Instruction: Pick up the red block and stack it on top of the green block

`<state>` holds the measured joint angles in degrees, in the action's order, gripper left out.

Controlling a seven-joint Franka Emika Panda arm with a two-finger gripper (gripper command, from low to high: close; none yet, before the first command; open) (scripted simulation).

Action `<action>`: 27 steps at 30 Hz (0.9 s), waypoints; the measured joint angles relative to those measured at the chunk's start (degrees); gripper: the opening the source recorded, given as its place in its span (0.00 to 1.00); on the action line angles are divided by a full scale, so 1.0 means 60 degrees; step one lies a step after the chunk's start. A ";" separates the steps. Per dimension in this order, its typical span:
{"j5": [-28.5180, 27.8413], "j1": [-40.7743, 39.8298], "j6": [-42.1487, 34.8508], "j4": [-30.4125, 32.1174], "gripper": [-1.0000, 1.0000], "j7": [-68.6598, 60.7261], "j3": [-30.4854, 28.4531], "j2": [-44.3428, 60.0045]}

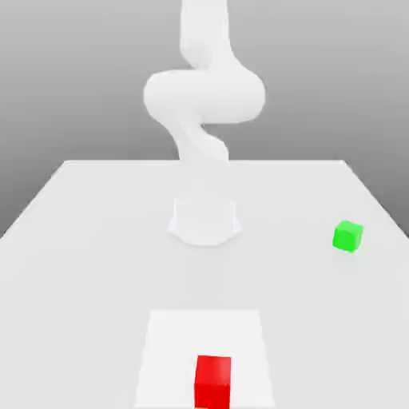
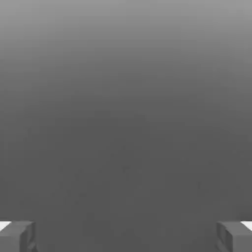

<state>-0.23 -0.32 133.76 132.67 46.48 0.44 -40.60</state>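
My end effector (image 2: 126,236) stood wide open, empty. I judged the red block (image 1: 213,380) light, rigid, smooth-faced; best gripped across opposite flat sides.

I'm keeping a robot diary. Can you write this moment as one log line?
stage: start | gripper: jaws open, empty | red block: on table, untouched | green block: on table, apart, toward exterior view's right

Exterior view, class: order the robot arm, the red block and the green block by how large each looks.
1. Robot arm, by far the largest.
2. Red block.
3. Green block.
The red block sits nearer the camera, so the blocks' true sizes may match.
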 joint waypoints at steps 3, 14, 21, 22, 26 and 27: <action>-0.0047 -0.0067 0.0413 0.0186 0.50 0.0134 0.0090 0.1091; -0.0231 -0.0220 0.1852 0.0836 0.50 0.0616 0.0321 0.4908; -0.0260 -0.0218 0.2774 0.1251 0.50 0.0860 0.0374 0.7328; -0.0253 -0.0203 0.2900 0.1309 0.50 0.0887 0.0369 0.7674; -0.0231 -0.0178 0.3608 0.1423 0.50 0.0964 0.0367 0.9055; -0.0257 -0.0158 0.3876 0.1385 0.50 0.0988 0.0343 0.9401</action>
<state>-1.77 -1.27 157.02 140.99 52.41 2.49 15.80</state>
